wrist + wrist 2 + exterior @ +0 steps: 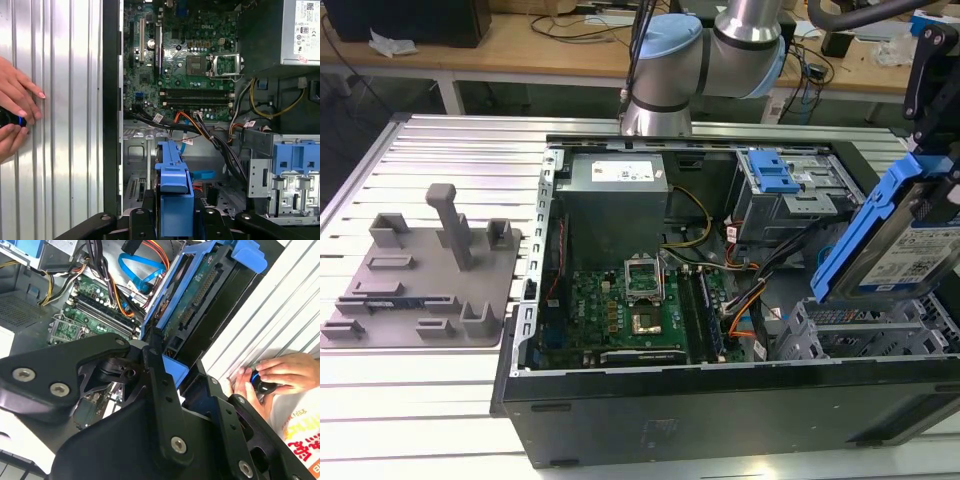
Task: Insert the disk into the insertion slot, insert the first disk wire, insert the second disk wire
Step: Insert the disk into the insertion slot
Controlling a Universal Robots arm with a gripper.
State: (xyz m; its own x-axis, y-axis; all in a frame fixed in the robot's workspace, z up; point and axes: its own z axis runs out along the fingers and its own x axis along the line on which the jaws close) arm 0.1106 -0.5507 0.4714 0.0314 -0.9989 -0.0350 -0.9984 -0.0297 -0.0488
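One open computer case point(670, 420) holds everything. At four o'clock in the exterior view sits the insertion slot point(850, 340), a low grey cage. The taller cage point(785, 185) with the blue latch stands at two o'clock. The disk point(910, 240) hangs tilted just above the slot at three o'clock, its blue frame clamped in the gripper point(175, 212). Tilted so, a frame corner could catch the cage's rim and jam. Loose cables point(760, 300) near the bay mouth might get pinched.
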